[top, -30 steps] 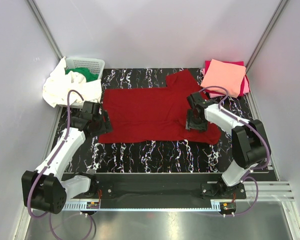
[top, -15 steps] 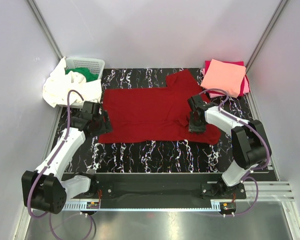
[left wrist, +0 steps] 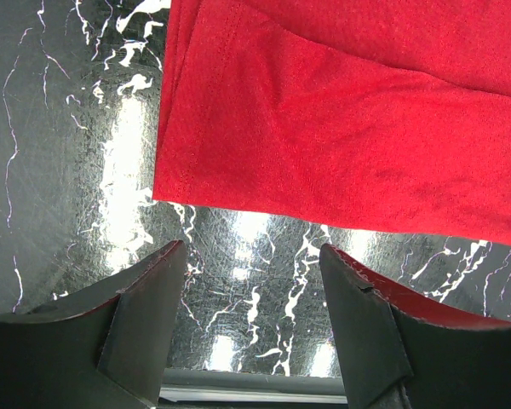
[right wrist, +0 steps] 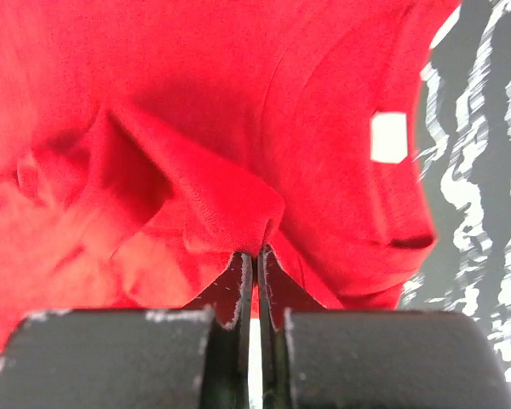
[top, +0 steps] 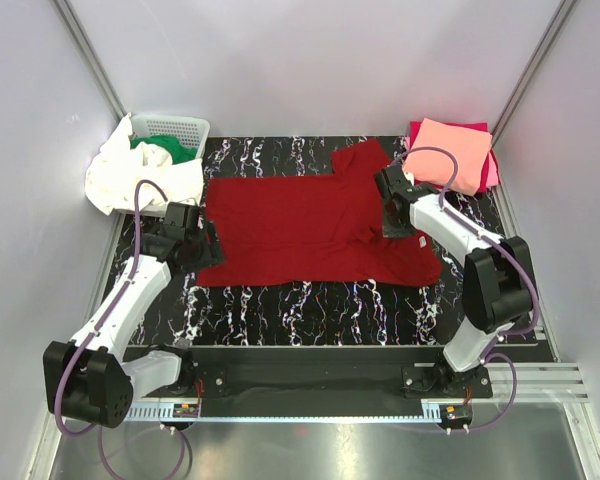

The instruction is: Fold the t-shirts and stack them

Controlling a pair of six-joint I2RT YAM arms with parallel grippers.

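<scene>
The dark red t-shirt (top: 300, 225) lies spread flat on the black marbled table (top: 310, 300). My right gripper (top: 397, 228) is over its right side, shut on a pinched-up fold of the dark red t-shirt (right wrist: 153, 85), as the right wrist view shows at the right gripper (right wrist: 257, 251). The left gripper (top: 208, 246) hovers open by the shirt's lower left corner; in the left wrist view the left gripper (left wrist: 251, 256) has bare table between its fingers and the dark red t-shirt's (left wrist: 324, 128) hem just beyond. A folded salmon pink t-shirt (top: 448, 152) lies on a magenta one (top: 493, 172) at the back right.
A white lattice basket (top: 175, 125) stands at the back left with a green t-shirt (top: 167, 150) in it and a white t-shirt (top: 115, 178) draped over its side. Grey walls close in left, right and behind. A white tag (right wrist: 389, 136) shows on the red cloth.
The right gripper has shut on a fold of the dark red t-shirt and moved toward the back, tugging the cloth's right side with it. The left arm has stayed put.
</scene>
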